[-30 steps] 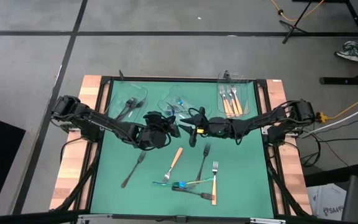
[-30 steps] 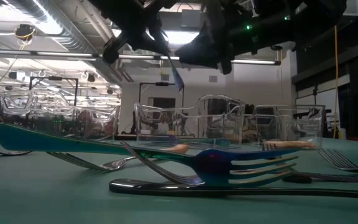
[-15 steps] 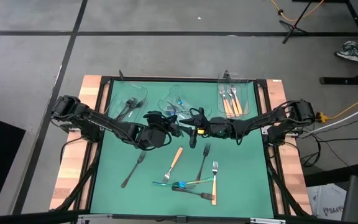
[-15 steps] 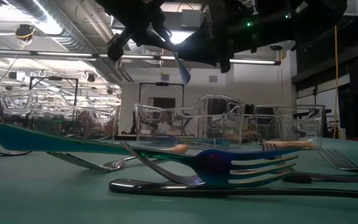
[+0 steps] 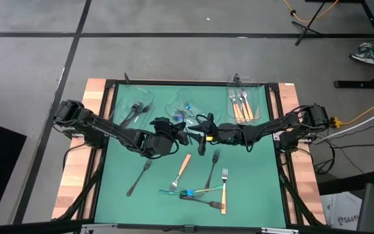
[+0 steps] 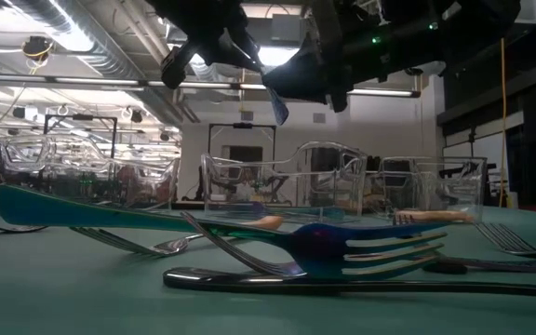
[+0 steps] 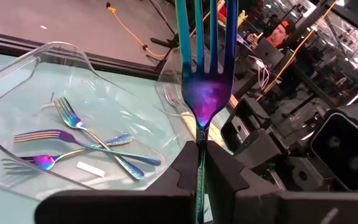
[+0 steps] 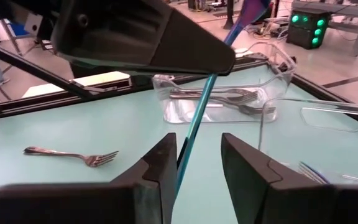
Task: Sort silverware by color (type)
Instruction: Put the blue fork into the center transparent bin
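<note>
Both arms are meeting over the middle of the green table (image 5: 115,195), just short of the far-edge trays. The left gripper (image 7: 199,163) is pinching the handle of an iridescent fork (image 7: 204,74), tines pointing away from the wrist. The right gripper (image 8: 197,163) is standing partly open, its fingers (image 8: 160,168) straddling that same fork's blue shaft without clamping it. Three more iridescent forks (image 7: 73,146) are lying in the clear middle tray (image 7: 36,68).

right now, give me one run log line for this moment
left tool: shut on iridescent fork, held over middle tray | right tool: open around fork handle | phase: handover or drop-off, unclear
</note>
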Controlling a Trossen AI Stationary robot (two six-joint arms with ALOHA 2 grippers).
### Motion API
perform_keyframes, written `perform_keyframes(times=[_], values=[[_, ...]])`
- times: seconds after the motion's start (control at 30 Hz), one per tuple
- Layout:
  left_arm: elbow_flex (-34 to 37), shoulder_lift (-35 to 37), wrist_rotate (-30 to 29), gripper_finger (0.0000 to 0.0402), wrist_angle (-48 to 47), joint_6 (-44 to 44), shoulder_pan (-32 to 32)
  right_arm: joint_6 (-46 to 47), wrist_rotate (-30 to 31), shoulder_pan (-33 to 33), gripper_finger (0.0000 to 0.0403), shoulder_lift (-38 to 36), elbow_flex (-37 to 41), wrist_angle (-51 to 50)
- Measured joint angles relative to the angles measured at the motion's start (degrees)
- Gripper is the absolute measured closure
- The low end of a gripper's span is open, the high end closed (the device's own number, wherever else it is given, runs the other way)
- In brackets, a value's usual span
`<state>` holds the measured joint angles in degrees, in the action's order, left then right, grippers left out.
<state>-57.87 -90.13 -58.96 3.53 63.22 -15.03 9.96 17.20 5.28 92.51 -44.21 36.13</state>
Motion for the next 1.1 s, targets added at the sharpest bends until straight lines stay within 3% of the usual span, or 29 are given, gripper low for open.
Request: perform_keyframes(times=[0.8,1.1], values=[[0.00,0.00,0.17,0.0391,0.55,0.15,-0.02,0.01,-1.81,-0.04,0.0288,0.00,0.00,-0.55],[0.00,0.00,5.41,0.0390,0.18,-0.92,0.03,0.04,-2.26,0.02,0.0288,0.00,0.00,-3.33]])
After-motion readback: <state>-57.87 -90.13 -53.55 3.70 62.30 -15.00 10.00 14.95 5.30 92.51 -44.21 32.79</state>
